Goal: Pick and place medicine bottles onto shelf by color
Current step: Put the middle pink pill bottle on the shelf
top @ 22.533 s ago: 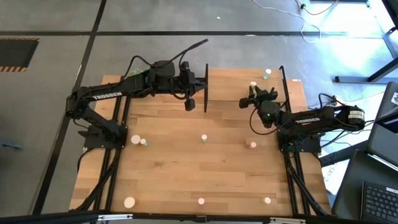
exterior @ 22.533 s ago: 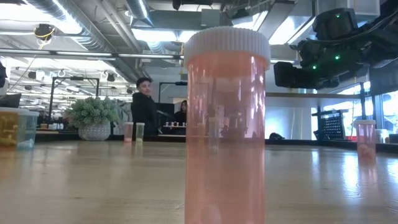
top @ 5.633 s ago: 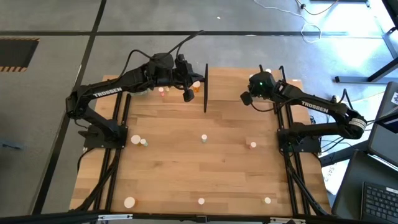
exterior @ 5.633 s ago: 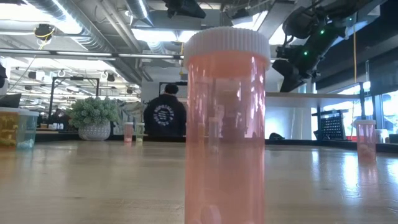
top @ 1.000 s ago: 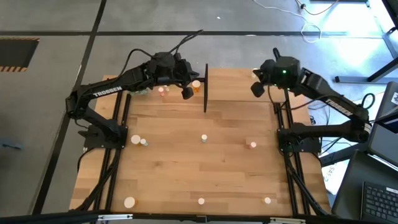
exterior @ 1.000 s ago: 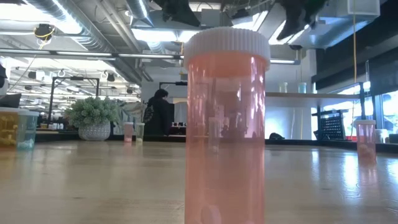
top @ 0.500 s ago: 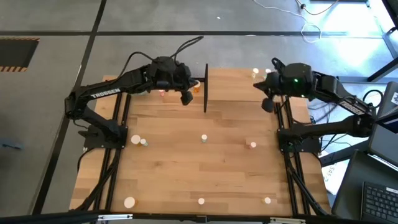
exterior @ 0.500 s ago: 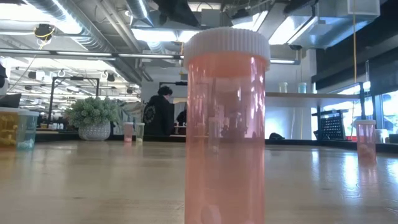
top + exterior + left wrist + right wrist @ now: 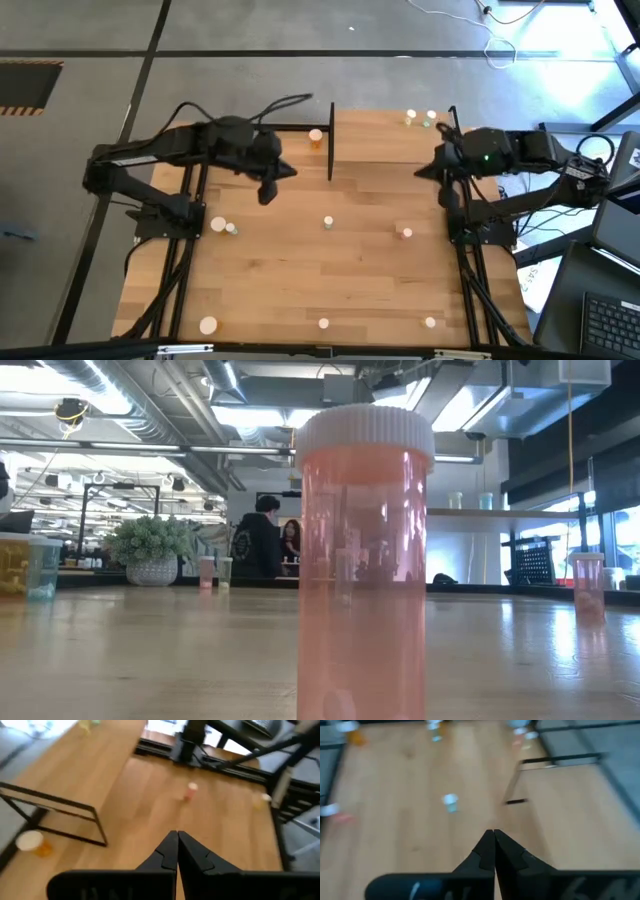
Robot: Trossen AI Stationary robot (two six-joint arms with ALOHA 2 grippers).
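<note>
Both grippers hang empty above the table. My left gripper point(image 9: 266, 192) is shut point(image 9: 177, 838) over the far-left part, left of the shelf's black post point(image 9: 331, 140). My right gripper point(image 9: 428, 170) is shut point(image 9: 493, 835) by the shelf's right end. The shelf point(image 9: 395, 140), a light board in black posts, stands at the far edge with two bottles point(image 9: 410, 118) on top, also in the low view point(image 9: 455, 500). An orange bottle point(image 9: 316, 136) stands left of the post. Loose bottles stand on the table: a white-capped one point(image 9: 327, 222), a pink one point(image 9: 406, 233), and a pair point(image 9: 218, 225).
Three more bottles stand along the near edge point(image 9: 208, 325), point(image 9: 323, 323), point(image 9: 430, 322); the middle one fills the low view point(image 9: 365, 560). A green plant ball in a pot point(image 9: 152, 552) and a clear container point(image 9: 25, 565) sit far left. People stand beyond the table point(image 9: 262, 540).
My left gripper has drawn back from the orange bottle at the far edge, toward the table's left and near side. My right gripper has swung from over the shelf toward the right edge and nearer. The bottles have stayed in place.
</note>
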